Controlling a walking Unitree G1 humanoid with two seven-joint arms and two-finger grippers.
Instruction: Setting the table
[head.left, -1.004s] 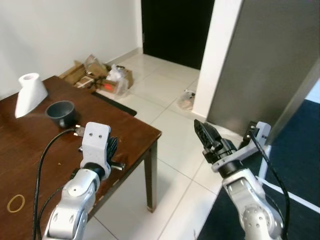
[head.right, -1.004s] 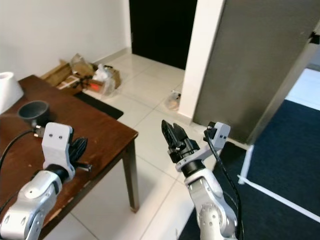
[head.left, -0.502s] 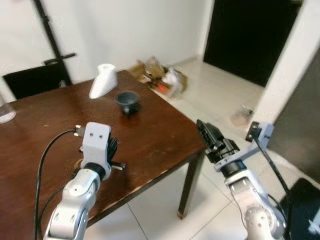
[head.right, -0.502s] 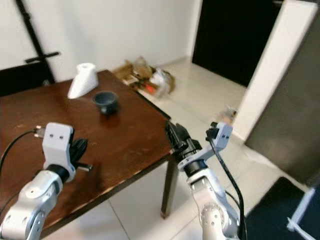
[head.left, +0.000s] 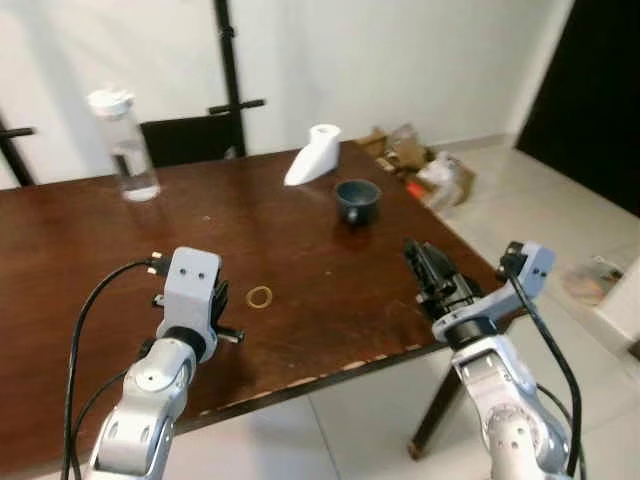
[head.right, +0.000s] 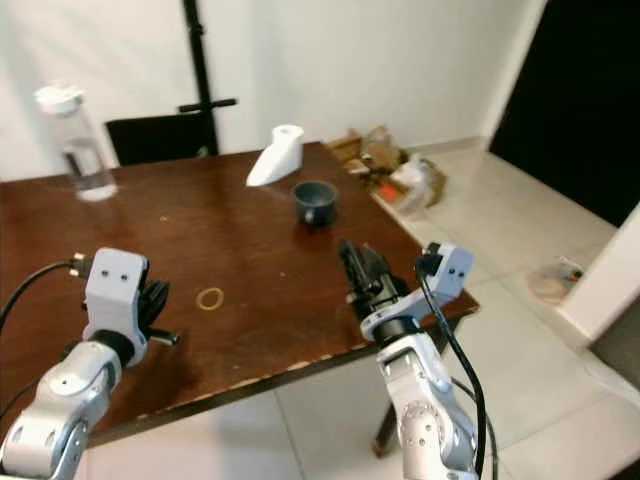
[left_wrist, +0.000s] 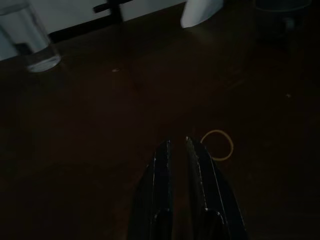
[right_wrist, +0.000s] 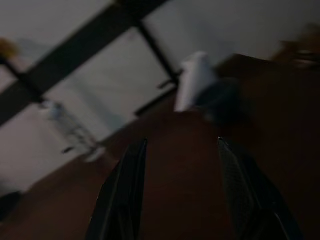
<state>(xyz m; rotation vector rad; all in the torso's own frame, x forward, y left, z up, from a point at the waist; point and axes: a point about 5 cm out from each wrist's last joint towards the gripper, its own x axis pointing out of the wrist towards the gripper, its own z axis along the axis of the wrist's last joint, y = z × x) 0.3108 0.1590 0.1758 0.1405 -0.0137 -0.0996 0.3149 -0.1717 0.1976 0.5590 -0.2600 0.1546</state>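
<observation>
— Two grippers over one dark wooden table (head.left: 300, 300); what does each do?

— Left gripper (left_wrist: 177, 145) hangs low above the near part of the tabletop, its two black fingers drawn nearly together with only a thin slit between them, holding nothing. Right gripper (right_wrist: 180, 145) is raised over the table's right edge, fingers spread well apart and empty. That wrist view is blurred, so I can only say it seems aimed toward the far side of the table.

— And what lies on the table?

— A dark blue cup (head.left: 357, 199) sits upright toward the far right corner, mouth up. Just behind it stands a white cone-shaped object (head.left: 313, 157) with a roll-like end, upright, the round end facing up and the broad end on the table. A clear water bottle (head.left: 123, 145) with a white cap stands upright at the far left. A yellow rubber band (head.left: 259, 296) lies flat just beside the left gripper's fingertips, not touching them.

— Beyond the table?

— A black chair back (head.left: 190, 138) and a black stand pole (head.left: 228, 60) against the white wall, and some boxes and bags (head.left: 420, 165) on the tiled floor by the far right corner.
</observation>
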